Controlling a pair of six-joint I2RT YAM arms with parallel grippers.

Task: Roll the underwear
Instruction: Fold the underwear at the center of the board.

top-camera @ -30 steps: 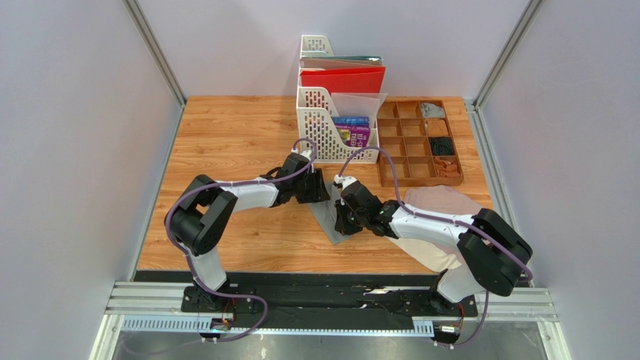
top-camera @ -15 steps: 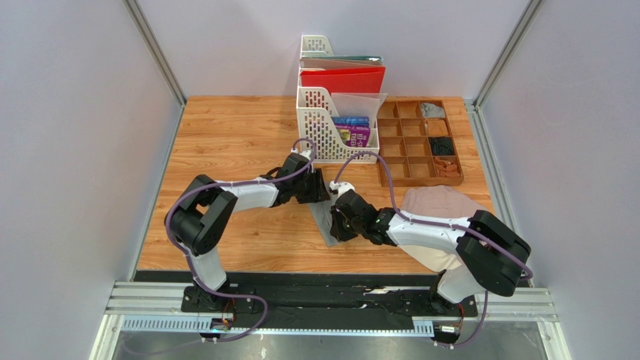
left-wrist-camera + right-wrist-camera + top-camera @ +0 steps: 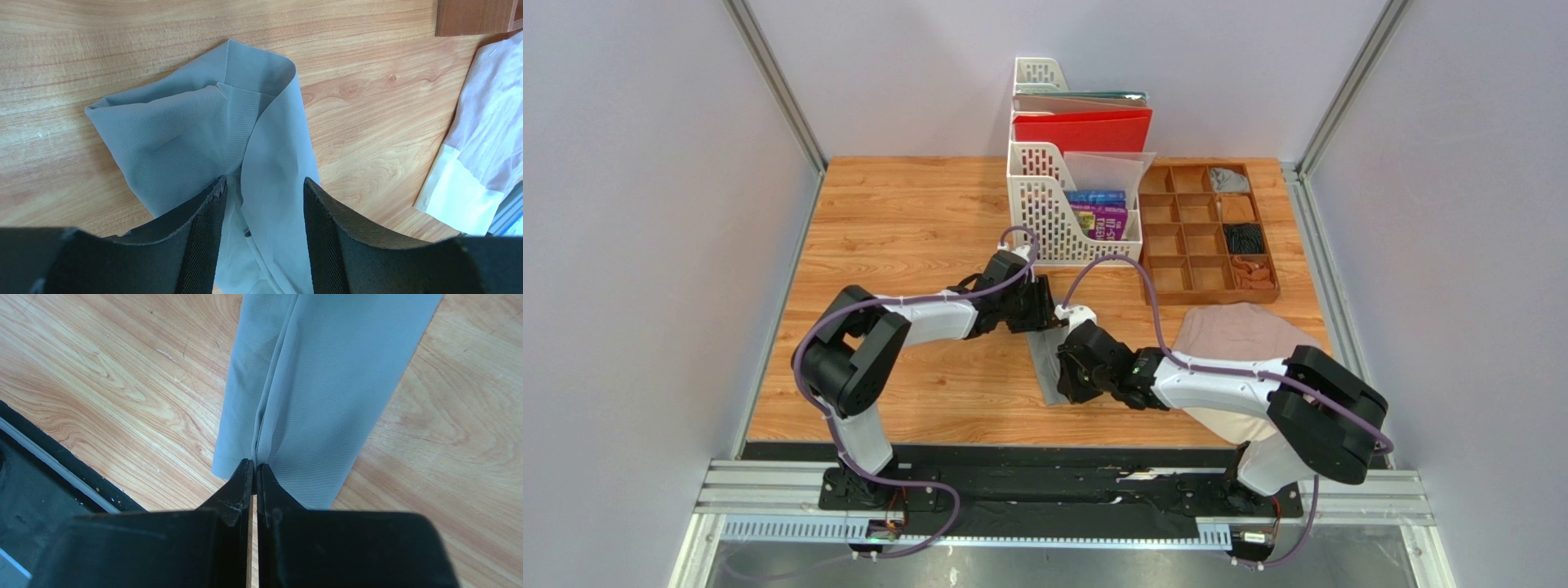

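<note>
Wooden tabletop between pale walls. Grey underwear lies folded into long strip at tabletop middle, reaching toward near edge, flat on wood. Right gripper at strip's near end, jaws fully together, tips pinching raised centre crease of cloth. Left gripper over strip's far end, jaws partly apart, straddling loose fold, gripping nothing. Pinkish-beige underwear spread near right edge toward near corner, partly under right arm, apart from grey. White file racks and brown divider tray at far edge.

one grey underwear, one beige underwear, two white file racks, one wooden tray.
</note>
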